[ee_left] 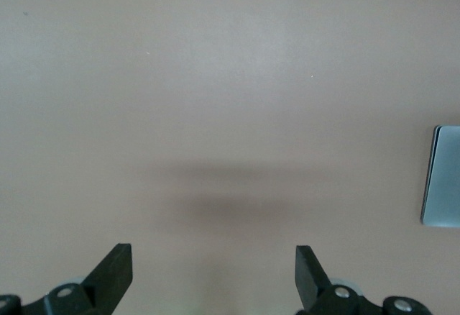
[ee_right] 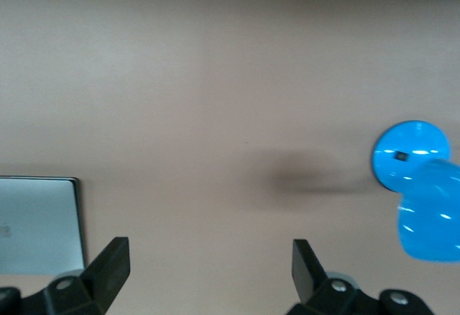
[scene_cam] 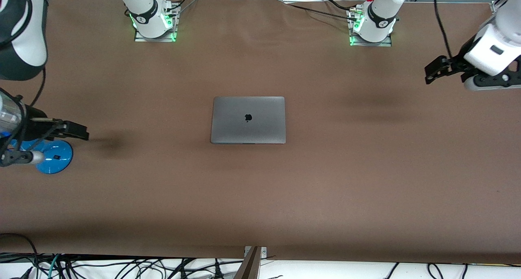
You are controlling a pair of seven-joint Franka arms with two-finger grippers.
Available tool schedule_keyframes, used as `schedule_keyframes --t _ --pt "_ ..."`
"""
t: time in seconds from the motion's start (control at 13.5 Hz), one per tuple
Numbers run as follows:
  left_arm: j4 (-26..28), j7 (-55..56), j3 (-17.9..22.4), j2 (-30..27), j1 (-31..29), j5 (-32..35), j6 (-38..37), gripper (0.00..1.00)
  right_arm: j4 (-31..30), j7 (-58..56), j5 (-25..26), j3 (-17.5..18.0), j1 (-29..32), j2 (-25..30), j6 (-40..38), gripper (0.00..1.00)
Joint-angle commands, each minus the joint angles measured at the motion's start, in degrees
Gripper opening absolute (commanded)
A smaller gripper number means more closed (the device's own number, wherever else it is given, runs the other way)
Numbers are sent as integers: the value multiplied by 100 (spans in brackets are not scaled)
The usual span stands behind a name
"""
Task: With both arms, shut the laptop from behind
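Front view: nearest the camera, bare brown bench (scene_cam: 260, 205). Farther up, mid-bench, laptop (scene_cam: 248, 120) lying shut and flat, lid up with dark logo upright toward the camera, long axis running from one arm's end of the bench to the other. Toward the right arm's end, a blue round disc (scene_cam: 55, 157) on the bench. Right end effector (scene_cam: 77, 130) held high over that end, to one side of the disc, well apart from the laptop, fingers aimed straight down. Left end effector (scene_cam: 435, 70) raised over the left arm's end, wrist bent, also pointing straight down, well apart from the laptop.

Left wrist view: left end effector (ee_left: 213, 272) with fingers (ee_left: 115, 268) spread wide, nothing between them, bare bench (ee_left: 215, 78) and a soft shadow below. Just one edge of the laptop (ee_left: 442, 177) showing.

Right wrist view: right end effector (ee_right: 210, 268) likewise wide apart and empty, over bare bench (ee_right: 215, 56). A corner of the laptop (ee_right: 39, 221) showing, blue disc (ee_right: 411, 155) in sight too.
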State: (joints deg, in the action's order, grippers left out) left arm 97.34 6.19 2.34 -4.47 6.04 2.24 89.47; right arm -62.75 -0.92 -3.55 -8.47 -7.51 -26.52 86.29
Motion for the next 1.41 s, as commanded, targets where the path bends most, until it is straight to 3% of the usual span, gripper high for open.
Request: schedule_keyframes --t 0.0,0.37,0.81,1.33 --pt "-347 -486 118 86 99 -4 -202 100 -536 -206 135 161 179 446 37 100" --pt "-523 -390 83 227 -15 -83 -219 100 -773 -268 284 828 522 560 124 100" --pt "-515 -425 -57 341 -235 -92 -219 100 -1011 -347 731 847 619 683 292 100" --pt "-523 -390 -58 473 -156 -92 -202 100 -923 -321 636 856 592 701 -209 100"
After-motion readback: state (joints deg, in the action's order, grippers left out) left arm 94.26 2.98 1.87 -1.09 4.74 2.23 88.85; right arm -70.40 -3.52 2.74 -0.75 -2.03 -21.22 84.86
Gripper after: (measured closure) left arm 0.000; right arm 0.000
